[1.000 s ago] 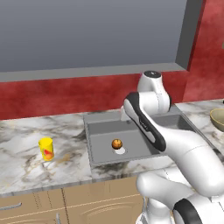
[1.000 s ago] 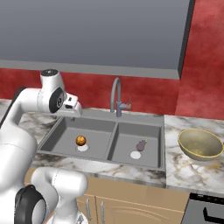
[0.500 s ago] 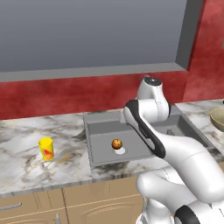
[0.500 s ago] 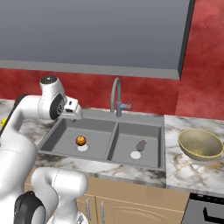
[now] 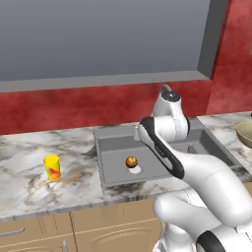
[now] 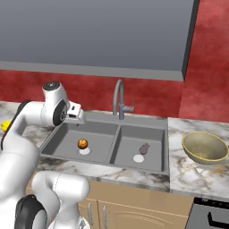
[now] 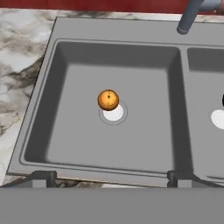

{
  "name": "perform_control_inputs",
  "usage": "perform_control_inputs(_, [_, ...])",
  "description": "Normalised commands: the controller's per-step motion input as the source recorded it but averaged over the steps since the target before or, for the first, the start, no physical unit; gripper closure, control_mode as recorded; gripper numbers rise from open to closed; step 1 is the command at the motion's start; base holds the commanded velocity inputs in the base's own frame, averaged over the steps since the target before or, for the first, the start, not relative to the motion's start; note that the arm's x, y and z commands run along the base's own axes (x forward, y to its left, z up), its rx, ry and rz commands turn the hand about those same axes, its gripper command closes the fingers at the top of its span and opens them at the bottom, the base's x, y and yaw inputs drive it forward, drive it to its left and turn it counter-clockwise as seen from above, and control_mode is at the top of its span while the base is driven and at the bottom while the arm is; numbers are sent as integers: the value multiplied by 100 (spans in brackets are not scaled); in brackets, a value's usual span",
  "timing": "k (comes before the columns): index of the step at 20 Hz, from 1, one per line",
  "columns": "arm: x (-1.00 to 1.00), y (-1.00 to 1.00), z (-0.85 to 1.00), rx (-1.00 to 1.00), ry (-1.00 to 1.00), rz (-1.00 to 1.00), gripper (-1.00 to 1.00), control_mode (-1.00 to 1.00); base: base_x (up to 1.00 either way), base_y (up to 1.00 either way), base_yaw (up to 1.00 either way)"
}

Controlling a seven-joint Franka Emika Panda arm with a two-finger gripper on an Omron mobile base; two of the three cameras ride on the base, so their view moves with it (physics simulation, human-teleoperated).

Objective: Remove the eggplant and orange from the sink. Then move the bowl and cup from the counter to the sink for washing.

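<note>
Two-basin sink (image 6: 164,134) set into the surface (image 6: 197,172), tap (image 6: 118,96) standing behind the divider between the basins. In the left basin: orange (image 6: 82,143) sitting right at the drain (image 7: 113,113), touching its far edge. In the right basin: eggplant (image 6: 144,149) just behind that side's drain. Bowl (image 6: 205,147) on the surface right of the sink, close to its rim but apart. Cup (image 5: 52,167) way over on the left stretch of surface, well apart from the sink. Claw (image 7: 112,177) hanging above the near rim of the left basin, orange ahead of it and below.
</note>
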Motion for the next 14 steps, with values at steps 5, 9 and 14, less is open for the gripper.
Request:
perform_control_inputs(5, [16,2,-8,0,2,0,-100,-100,0,0,0])
perform_control_inputs(9, [15,5,-12,0,0,0,-100,-100,0,0,0])
perform_control_inputs(14, [14,5,-14,0,0,0,-100,-100,0,0,0])
